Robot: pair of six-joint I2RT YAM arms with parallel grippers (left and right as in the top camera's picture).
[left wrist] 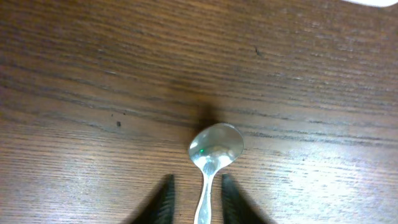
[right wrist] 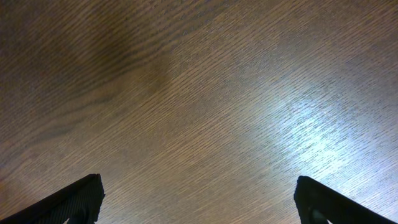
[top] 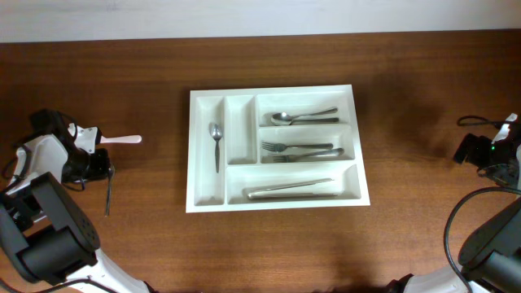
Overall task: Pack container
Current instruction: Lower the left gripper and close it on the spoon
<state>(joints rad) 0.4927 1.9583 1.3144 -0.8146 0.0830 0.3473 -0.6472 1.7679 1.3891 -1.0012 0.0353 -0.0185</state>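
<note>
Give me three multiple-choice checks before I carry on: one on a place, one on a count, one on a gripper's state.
1. Which slot of the container holds a single spoon? A leftmost narrow; B second narrow; C bottom wide.
2. How many slots are empty? A none; B one; C three.
3. The right gripper is: A open, holding nothing; B shut on a fork; C shut on a knife.
Answers: 1 A, it lies alone there; 2 B, only the second narrow slot is bare; 3 A, fingers wide apart with nothing between.
</note>
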